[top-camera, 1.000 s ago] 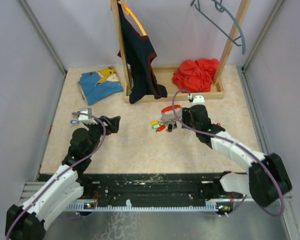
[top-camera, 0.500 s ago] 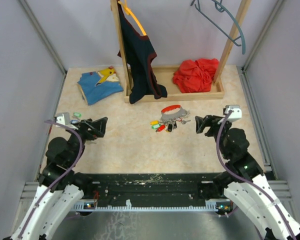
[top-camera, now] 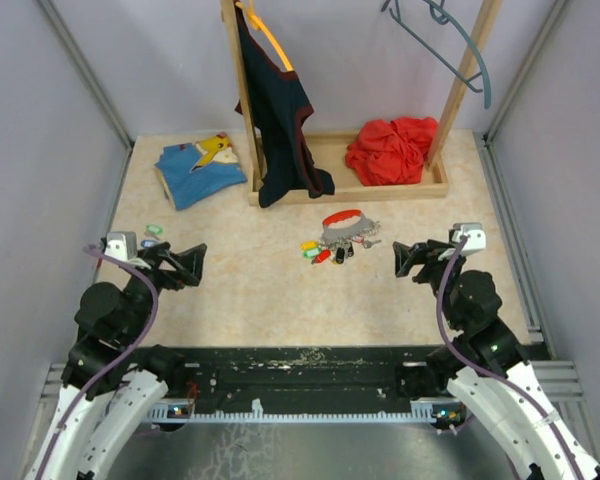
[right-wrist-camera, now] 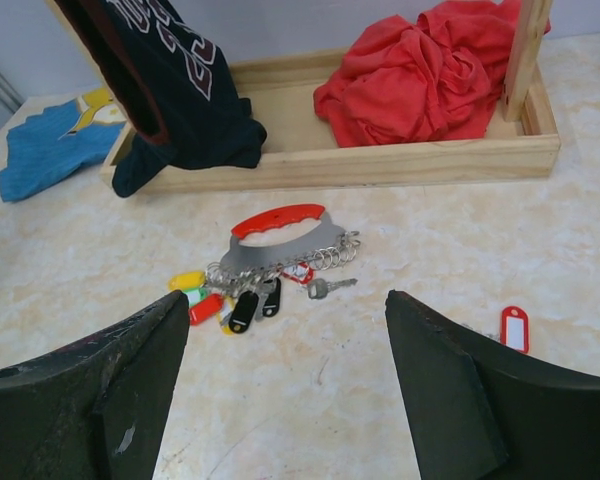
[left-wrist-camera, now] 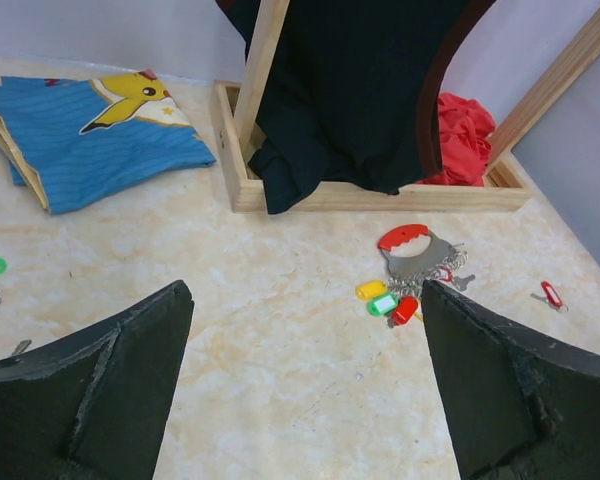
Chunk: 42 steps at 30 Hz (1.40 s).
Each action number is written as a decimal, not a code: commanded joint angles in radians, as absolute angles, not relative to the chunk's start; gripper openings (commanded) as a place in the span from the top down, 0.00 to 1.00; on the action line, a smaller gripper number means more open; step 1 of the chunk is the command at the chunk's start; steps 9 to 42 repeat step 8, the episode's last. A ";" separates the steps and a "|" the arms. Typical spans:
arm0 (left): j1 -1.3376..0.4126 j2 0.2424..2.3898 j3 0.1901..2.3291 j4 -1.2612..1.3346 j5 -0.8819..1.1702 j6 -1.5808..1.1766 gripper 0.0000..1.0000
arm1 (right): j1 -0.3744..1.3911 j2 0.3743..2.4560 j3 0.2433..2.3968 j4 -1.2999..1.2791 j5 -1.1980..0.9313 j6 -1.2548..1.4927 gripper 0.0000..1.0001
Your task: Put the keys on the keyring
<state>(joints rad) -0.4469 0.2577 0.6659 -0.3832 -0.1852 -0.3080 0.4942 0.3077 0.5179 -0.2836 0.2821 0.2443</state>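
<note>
In the middle of the frame the keyring (right-wrist-camera: pixel 280 243), a grey holder with a red top, lies on the marbled tabletop (right-wrist-camera: pixel 330 405), with a bunch of keys (right-wrist-camera: pixel 232 298) bearing yellow, red, green and black tags at its lower left. A single red key tag (right-wrist-camera: pixel 514 328) lies apart at the right. The dark fingers (right-wrist-camera: pixel 90 400) of the right end effector (right-wrist-camera: pixel 285 312) stand wide apart in the lower corners, nothing between them; across the top is a wooden tray (right-wrist-camera: pixel 380 162) holding a red cloth (right-wrist-camera: pixel 420 70).

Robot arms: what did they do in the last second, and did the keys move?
They both pulled back, away from the middle. The right hand came away from the keyring and is open, holding nothing; the left hand drew back to the left, also open. The keyring, its tagged keys and the clothes stayed put.
</note>
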 commanded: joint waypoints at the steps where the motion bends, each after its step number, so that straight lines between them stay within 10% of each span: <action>1: -0.441 0.253 0.661 -0.375 -0.150 -0.259 0.00 | 0.494 0.311 0.525 -0.242 0.265 0.233 0.21; 42: -0.438 0.256 0.658 -0.373 -0.141 -0.252 0.00 | 0.494 0.318 0.528 -0.248 0.262 0.233 0.19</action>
